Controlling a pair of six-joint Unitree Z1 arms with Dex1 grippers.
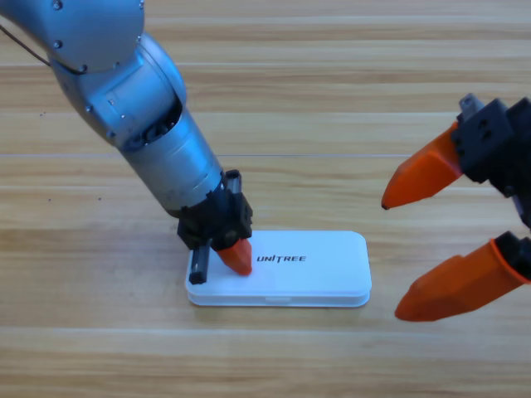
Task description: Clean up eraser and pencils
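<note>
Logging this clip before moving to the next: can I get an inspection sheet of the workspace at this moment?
Surface: wooden table, planks running left to right.
Job's things: white case lies shut; eraser and pencils not seen.
Clutter: nothing seen.
Grippers: left tool presses down on the case lid's left end; right tool waits at the right edge, jaws wide apart.
Cables: thin dark cable by the left arm, top left.
Surroundings: nothing seen beyond the table.

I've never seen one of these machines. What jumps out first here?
The big grey left arm slants down from the upper left, its tool pressing on the left end of a closed white case marked UNITREE on the wooden table. At the right edge, the right tool waits with its orange jaws spread wide.
</note>
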